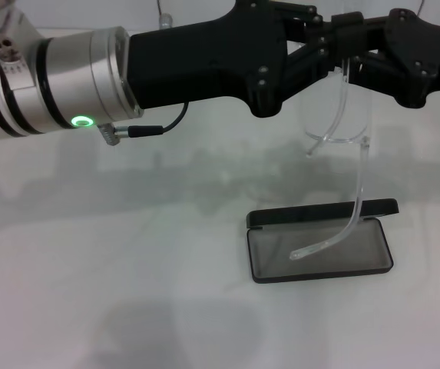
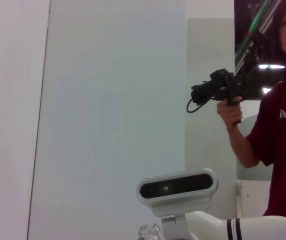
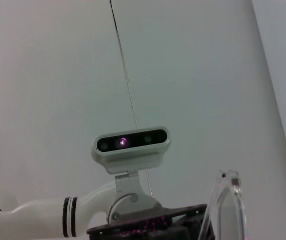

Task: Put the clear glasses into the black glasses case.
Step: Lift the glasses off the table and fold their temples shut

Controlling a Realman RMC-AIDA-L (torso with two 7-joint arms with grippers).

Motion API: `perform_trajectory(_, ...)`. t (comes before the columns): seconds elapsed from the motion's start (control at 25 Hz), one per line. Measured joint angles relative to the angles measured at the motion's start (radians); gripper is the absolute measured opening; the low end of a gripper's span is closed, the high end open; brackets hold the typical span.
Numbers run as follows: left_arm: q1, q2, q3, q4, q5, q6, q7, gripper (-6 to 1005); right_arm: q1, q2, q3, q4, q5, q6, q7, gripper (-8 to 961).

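Observation:
The clear glasses [image 1: 335, 138] hang in the air above the table, and a clear edge of them [image 3: 227, 210] also shows in the right wrist view. Their top is pinched where my two black grippers meet. My left gripper [image 1: 332, 48] reaches in from the left and my right gripper [image 1: 359, 49] from the right, both shut on the frame. One long temple arm [image 1: 357, 200] dangles down, and its tip hangs in the air above the grey lining of the black glasses case [image 1: 277, 265]. The case lies open and flat on the table, with its lid [image 1: 319, 214] behind it.
White table [image 1: 112, 254] all around the case. My left arm's silver wrist with a green light [image 1: 81, 121] spans the upper left. A person holding a camera [image 2: 277, 125] stands beyond the table. Each wrist view shows the other arm's camera [image 2: 175, 186] [image 3: 132, 142].

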Motion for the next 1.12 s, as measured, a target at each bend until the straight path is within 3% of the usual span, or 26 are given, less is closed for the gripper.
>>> perform_trajectory(0.24, -0.007, 0.002, -0.001, -0.006, 0.0, 0.009, 0.0, 63, -0.011, -0.004, 0.016, 0.0, 0.0, 0.01, -0.013, 127)
perform_trajectory(0.4, -0.006, 0.005, -0.035, 0.007, -0.003, 0.082, -0.01, 63, -0.03, -0.008, 0.073, 0.0, 0.0, 0.013, -0.021, 127)
perform_trajectory(0.6, 0.005, 0.003, -0.142, 0.003, -0.004, 0.204, -0.035, 62, -0.059, -0.018, 0.225, 0.0, 0.017, -0.065, -0.02, 127)
perform_trajectory(0.64, 0.005, 0.003, -0.142, 0.003, -0.004, 0.204, -0.035, 61, -0.08, -0.028, 0.31, 0.009, 0.066, -0.133, -0.015, 127)
perform_trajectory(0.68, 0.012, 0.004, -0.157, -0.003, -0.006, 0.22, -0.039, 60, -0.085, -0.032, 0.325, 0.018, 0.091, -0.153, -0.014, 127)
perform_trajectory(0.96, -0.001, 0.006, -0.118, -0.003, 0.021, 0.254, -0.065, 59, -0.115, -0.081, 0.38, 0.195, 0.374, -0.229, -0.002, 127)
perform_trajectory(1.12, -0.035, 0.001, -0.045, -0.009, 0.033, 0.271, -0.07, 58, -0.102, -0.079, 0.382, 0.263, 0.453, -0.211, -0.012, 127)
